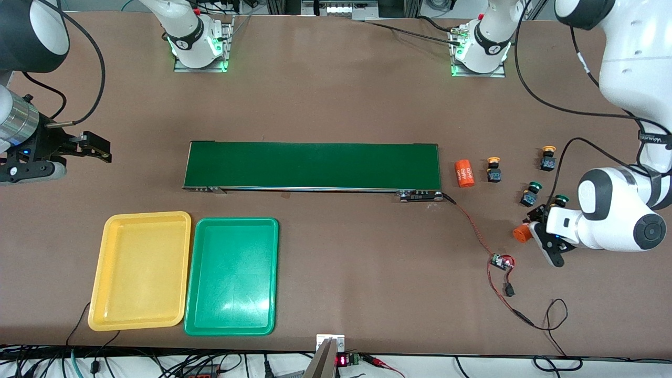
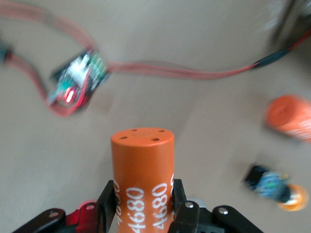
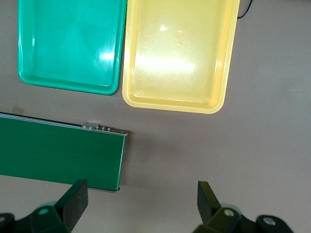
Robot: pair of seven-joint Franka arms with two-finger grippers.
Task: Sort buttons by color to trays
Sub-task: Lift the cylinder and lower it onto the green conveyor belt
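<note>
Lying nearest the front camera, the yellow tray [image 1: 140,271] and green tray [image 1: 231,276] sit side by side on the table [image 1: 336,105], toward the right arm's end. At the left arm's end, the left gripper [image 1: 536,232] is clamped on an orange cylinder [image 1: 521,233] (white digits printed on its side). Two green buttons [image 1: 531,193] [image 1: 559,200] stand just beside it; two yellow-orange buttons [image 1: 493,169] [image 1: 547,158] stand farther off, near a second orange cylinder [image 1: 464,172] at the conveyor belt's [image 1: 312,166] end. The right gripper [image 1: 97,147] waits above bare table, fingers apart
</note>
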